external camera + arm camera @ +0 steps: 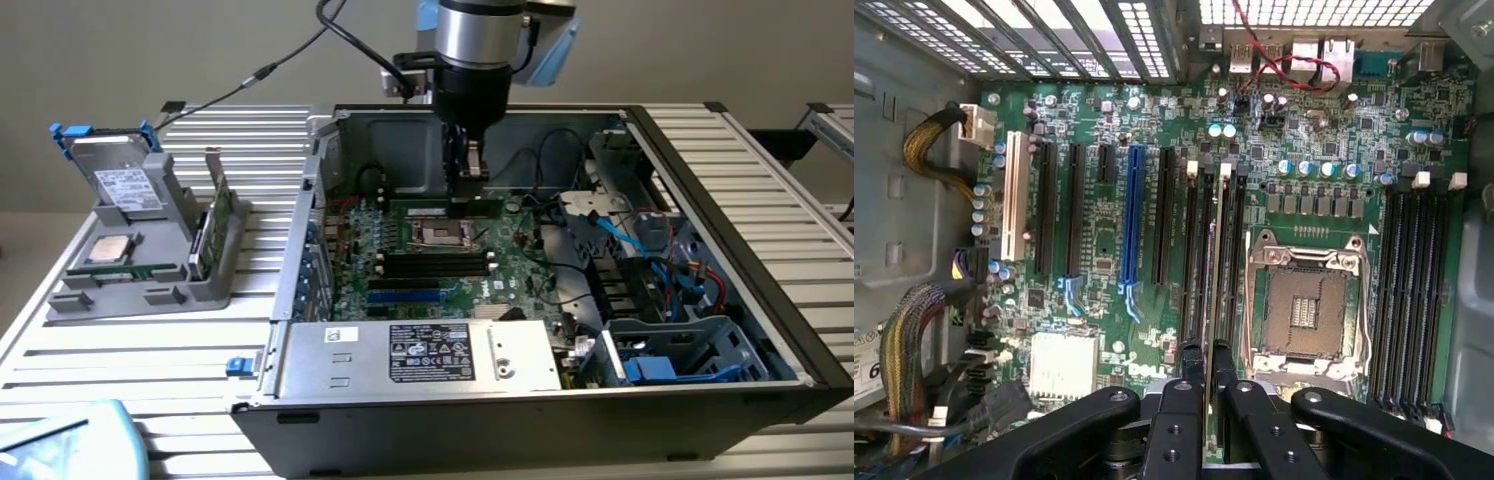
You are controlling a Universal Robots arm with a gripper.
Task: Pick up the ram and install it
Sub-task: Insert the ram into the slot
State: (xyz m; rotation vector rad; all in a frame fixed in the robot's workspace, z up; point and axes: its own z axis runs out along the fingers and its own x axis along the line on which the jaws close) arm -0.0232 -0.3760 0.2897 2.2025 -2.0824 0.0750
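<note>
Your count, operator:
- ram (427, 207): two.
- gripper (1206, 360): one.
- computer case (534, 440): one.
- motherboard (1104, 260): one.
- processor socket (1304, 310): one.
- power supply (427, 355): one.
- white slot (1011, 205): one.
- blue slot (1131, 220): one.
- black expansion slots (1044, 210): four, three long and one short.
- memory slot banks (1419, 290): two; slots per bank hard to count.
- parts holder (80, 300), exterior view's left: one, with one drive caddy (114, 180), one processor chip (110, 250), one ram, one green circuit card (218, 225).

On desk (754, 150): computer case (534, 440), parts rack (94, 300) just beside it at the exterior view's left. Inside case, over motherboard (514, 258): gripper (467, 192) clamping ram (1212, 280) on edge over slots (1192, 250) beside processor socket (1302, 310).
</note>
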